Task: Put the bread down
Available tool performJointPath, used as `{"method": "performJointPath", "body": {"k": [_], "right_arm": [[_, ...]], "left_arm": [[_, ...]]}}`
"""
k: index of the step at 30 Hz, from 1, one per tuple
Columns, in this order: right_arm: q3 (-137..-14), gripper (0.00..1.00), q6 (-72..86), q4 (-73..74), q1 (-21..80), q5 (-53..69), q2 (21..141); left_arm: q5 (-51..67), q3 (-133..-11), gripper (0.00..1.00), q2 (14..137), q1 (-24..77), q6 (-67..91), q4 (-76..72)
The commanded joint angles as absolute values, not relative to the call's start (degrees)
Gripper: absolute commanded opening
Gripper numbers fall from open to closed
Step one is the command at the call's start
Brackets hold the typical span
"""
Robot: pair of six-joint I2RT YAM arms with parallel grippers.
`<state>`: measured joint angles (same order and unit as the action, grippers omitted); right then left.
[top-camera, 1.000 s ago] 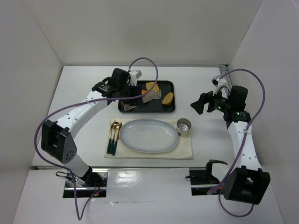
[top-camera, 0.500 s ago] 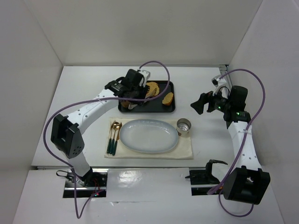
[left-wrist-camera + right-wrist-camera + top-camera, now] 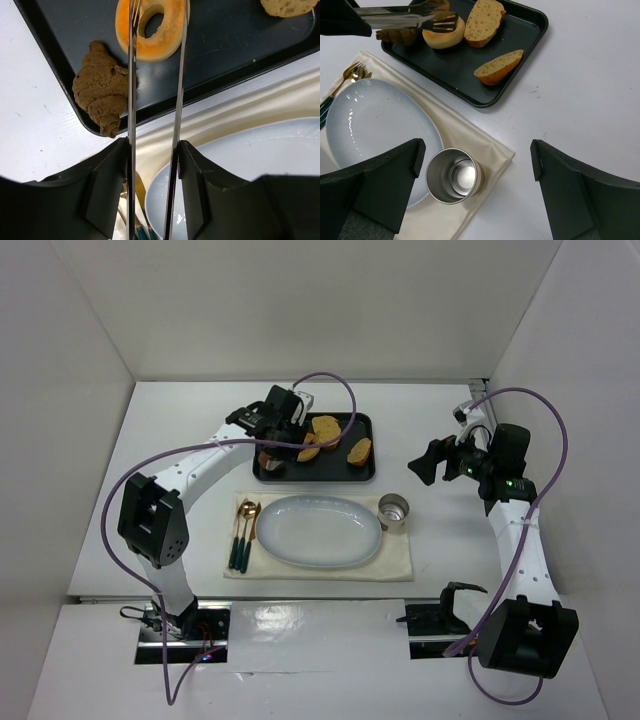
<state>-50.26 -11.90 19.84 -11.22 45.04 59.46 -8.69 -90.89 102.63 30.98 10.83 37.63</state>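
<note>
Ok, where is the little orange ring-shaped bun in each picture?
Top external: orange ring-shaped bun near the middle of the black tray.
Left wrist: top middle, crossed by the metal tongs.
Right wrist: top left, under the tongs.
Shared landmark: the black tray holding it.

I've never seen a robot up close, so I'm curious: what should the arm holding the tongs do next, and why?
Probably the left gripper should squeeze its tongs shut on the bread. Both blades reach the ring, which lies on the tray, not lifted, and the plate nearby is bare.
</note>
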Motion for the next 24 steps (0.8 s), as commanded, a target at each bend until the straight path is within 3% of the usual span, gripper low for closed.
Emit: {"method": "performJointPath", "body": {"k": [1,24], "right_arm": [[-52.5,1.00,-12.8,20.2,-10.9,45.6,59.0],[-52.5,1.00,-12.8,20.2,-10.9,45.6,59.5]], "left_arm": [[-7.7,-92.9,0.57,102.9,30.6,9.4,37.2],[-4.7,-91.1,0.57,99.1,32.2,8.3,41.7]]}}
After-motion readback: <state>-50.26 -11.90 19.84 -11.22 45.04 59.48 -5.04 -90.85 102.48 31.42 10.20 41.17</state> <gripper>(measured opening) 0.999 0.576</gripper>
